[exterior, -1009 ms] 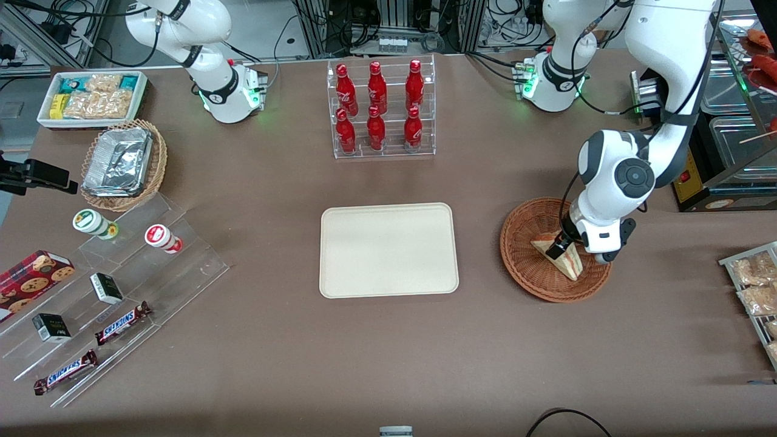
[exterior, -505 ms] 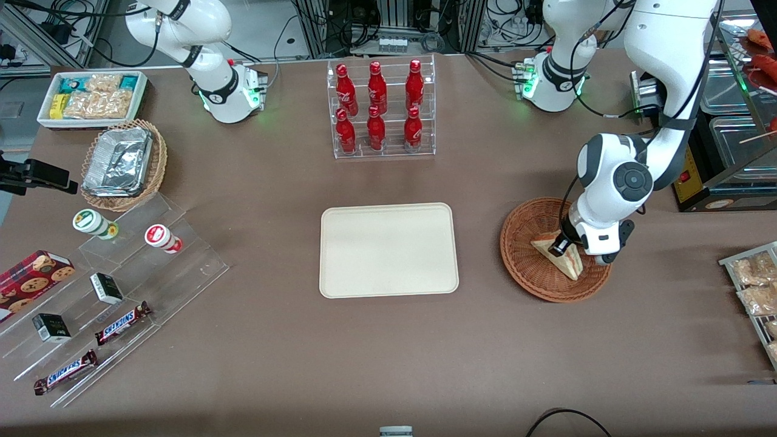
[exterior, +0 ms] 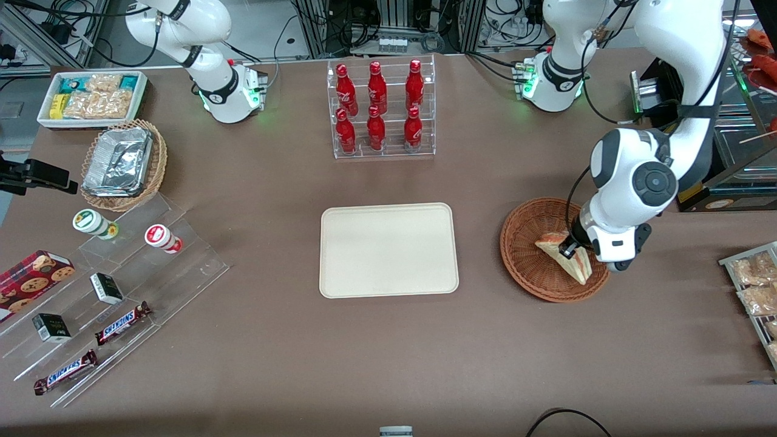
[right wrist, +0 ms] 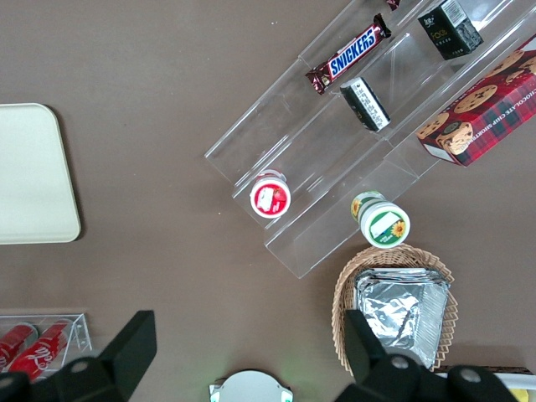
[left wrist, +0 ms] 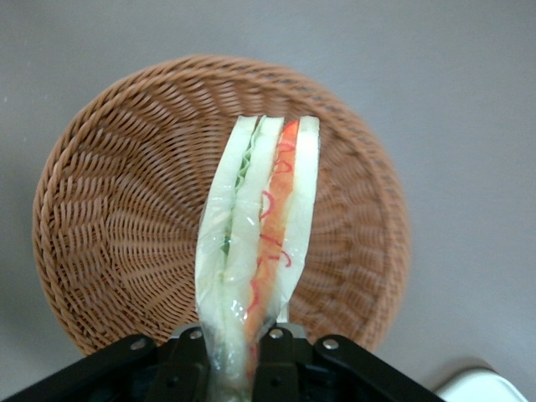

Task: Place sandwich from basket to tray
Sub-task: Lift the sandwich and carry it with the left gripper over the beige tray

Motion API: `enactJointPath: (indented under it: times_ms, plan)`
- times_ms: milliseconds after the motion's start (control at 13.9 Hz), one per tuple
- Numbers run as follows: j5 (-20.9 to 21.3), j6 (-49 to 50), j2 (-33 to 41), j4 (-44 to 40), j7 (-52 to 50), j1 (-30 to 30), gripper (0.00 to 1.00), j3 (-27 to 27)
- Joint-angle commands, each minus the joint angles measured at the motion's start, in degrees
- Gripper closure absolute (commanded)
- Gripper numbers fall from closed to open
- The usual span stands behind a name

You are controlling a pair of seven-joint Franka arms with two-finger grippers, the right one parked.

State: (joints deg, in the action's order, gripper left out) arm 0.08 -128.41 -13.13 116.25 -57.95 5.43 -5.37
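Observation:
The sandwich (exterior: 567, 260), a pale triangular wedge with orange-red and green layers, is held by my left gripper (exterior: 570, 247) over the round reddish-brown wicker basket (exterior: 527, 250). In the left wrist view the gripper (left wrist: 236, 350) is shut on the sandwich (left wrist: 260, 243), its two black fingers pressing the wrapped wedge from both sides, with the basket (left wrist: 126, 218) below and apart from it. The cream-beige tray (exterior: 388, 250) lies flat at the table's middle, toward the parked arm from the basket, and also shows in the right wrist view (right wrist: 33, 172).
A clear rack of red bottles (exterior: 379, 109) stands farther from the front camera than the tray. Toward the parked arm's end are an acrylic stand with snack bars and cups (exterior: 109, 285), a light wicker basket of foil containers (exterior: 121, 164) and a white snack bin (exterior: 91, 97).
The gripper has risen and shifted slightly toward the working arm's end, carrying the sandwich up off the basket floor.

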Motion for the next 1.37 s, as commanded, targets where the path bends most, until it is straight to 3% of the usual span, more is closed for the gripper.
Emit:
enactJointPath:
  times_ms: [0, 288, 505, 793, 1297]
  plan:
    - [0.09, 3.33, -0.58, -4.79, 1.44, 2.73, 1.0, -0.78]
    - [0.09, 10.1, -6.28, -13.4, 10.47, 10.37, 1.0, -0.87]
    - [0.09, 10.2, -11.38, -18.76, 10.49, 16.52, 1.0, -0.87]
    - [0.18, 9.85, -18.58, -26.06, 8.31, 24.26, 1.0, -0.78]
    - [-0.26, 9.59, -28.26, -36.17, -0.48, 31.91, 1.0, -0.78]
